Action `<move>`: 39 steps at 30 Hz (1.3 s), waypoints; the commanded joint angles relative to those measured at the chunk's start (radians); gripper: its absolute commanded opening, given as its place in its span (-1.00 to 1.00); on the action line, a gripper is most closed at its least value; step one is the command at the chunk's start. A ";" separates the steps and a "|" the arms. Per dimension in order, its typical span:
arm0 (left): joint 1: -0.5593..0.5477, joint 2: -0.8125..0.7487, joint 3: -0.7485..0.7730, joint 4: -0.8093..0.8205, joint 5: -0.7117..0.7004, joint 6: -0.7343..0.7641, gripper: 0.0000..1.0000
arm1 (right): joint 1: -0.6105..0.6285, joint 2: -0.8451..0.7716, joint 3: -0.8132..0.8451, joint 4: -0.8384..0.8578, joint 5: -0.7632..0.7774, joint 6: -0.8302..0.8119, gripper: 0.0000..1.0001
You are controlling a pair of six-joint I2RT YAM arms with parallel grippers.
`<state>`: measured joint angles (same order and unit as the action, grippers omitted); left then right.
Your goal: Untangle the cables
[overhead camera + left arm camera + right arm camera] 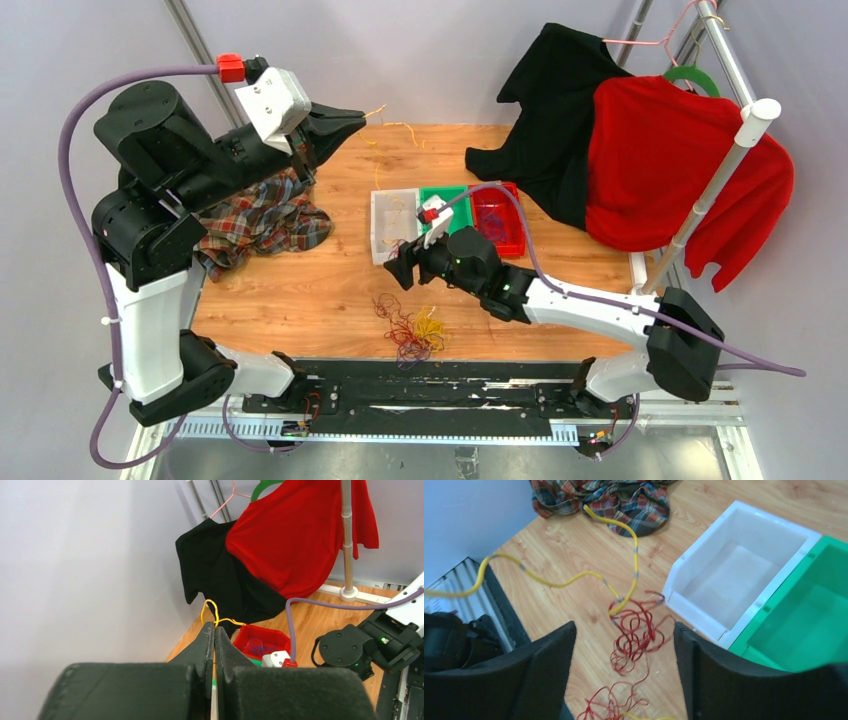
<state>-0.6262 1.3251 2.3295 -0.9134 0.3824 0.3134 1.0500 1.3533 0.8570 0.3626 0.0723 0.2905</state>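
Observation:
A tangle of dark red, yellow and purple cables [412,330] lies on the wooden table near its front edge. My left gripper [355,118] is raised high at the back left. It is shut on a thin yellow cable [215,614] that loops out past its tips. My right gripper [398,268] is open and well above the table, just behind the tangle. In the right wrist view a curly dark red cable bundle [636,635] lies between the open fingers [624,627], untouched. A yellow cable [574,580] rises from that bundle toward the left.
A white bin [392,225], a green bin [447,195] and a red bin [497,215] stand side by side mid-table; the red one holds purple cable [256,645]. A plaid cloth [262,220] lies at the left. Black and red garments [650,160] hang on a rack at the right.

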 commanded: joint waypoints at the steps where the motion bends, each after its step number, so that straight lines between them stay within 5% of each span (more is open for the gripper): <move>1: -0.010 -0.003 0.031 0.028 0.010 -0.012 -0.99 | -0.039 0.054 0.073 0.023 0.021 -0.031 0.31; 13: -0.010 0.022 0.110 0.040 -0.053 0.060 -0.99 | -0.079 0.094 -0.030 0.123 -0.026 0.054 -0.96; 22: -0.010 -0.020 0.050 0.473 -0.460 0.215 -0.99 | -0.078 0.146 -0.144 0.206 -0.054 0.134 -0.99; 29: -0.010 -0.020 0.091 0.749 -0.579 0.381 -0.99 | -0.077 0.176 -0.150 0.176 -0.068 0.138 -0.99; 39: -0.010 -0.102 0.029 0.586 -0.489 0.340 -0.99 | -0.113 0.258 0.153 0.023 -0.039 0.003 -0.99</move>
<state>-0.6312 1.2697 2.4023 -0.2615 -0.1375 0.6811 0.9733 1.5776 0.8558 0.4458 0.0181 0.3672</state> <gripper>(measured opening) 0.010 0.049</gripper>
